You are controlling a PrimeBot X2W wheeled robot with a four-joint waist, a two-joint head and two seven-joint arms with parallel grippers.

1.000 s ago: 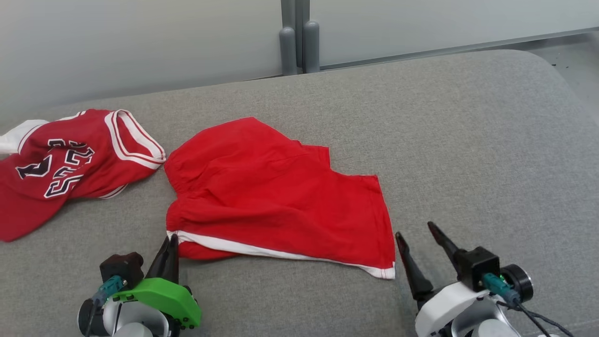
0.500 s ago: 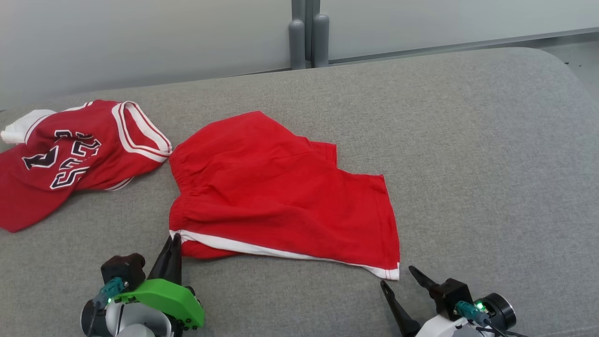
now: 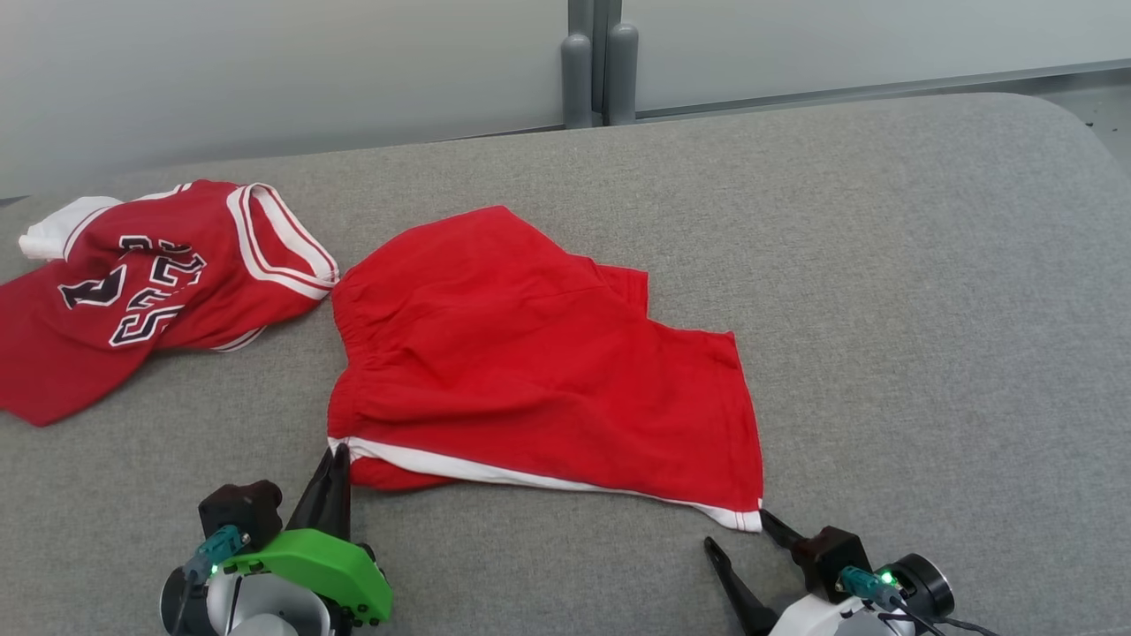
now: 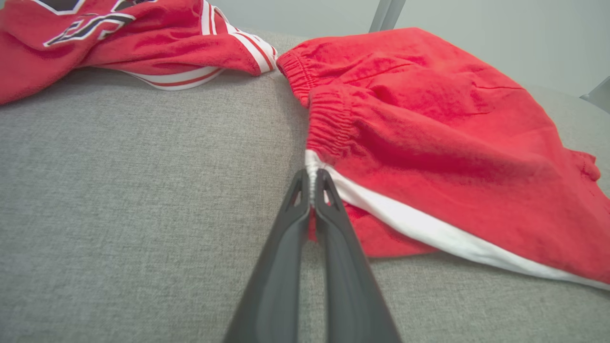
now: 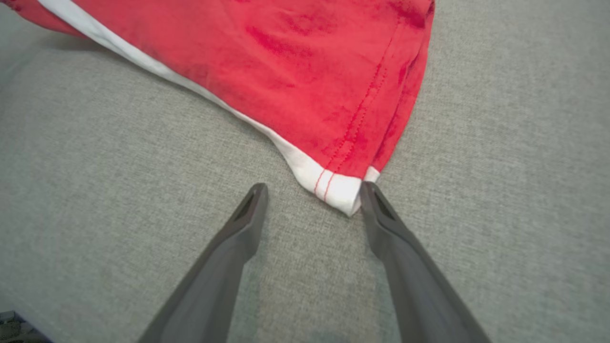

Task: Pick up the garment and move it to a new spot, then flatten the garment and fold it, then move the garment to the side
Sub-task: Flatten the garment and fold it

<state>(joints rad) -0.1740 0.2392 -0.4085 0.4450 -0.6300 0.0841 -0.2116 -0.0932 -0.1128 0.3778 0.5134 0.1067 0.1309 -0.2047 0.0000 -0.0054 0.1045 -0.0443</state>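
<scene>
The garment is a pair of red shorts with a white side stripe, lying mostly flat on the grey cushion. My left gripper is shut on the shorts' near left corner, where the white stripe meets the waistband. The left wrist view shows the gripper pinching that edge of the shorts. My right gripper is open at the near right hem corner. In the right wrist view the shorts' white corner lies between the gripper's fingers, touching the right-hand one.
A red basketball jersey with white trim and dark numbers lies crumpled left of the shorts, almost touching the waistband. Two grey posts stand against the wall behind the cushion. Bare cushion stretches to the right and along the near edge.
The camera has shifted a little. My right gripper has come down to the cushion and a little left, at the near right hem corner, still open. The left gripper keeps its hold.
</scene>
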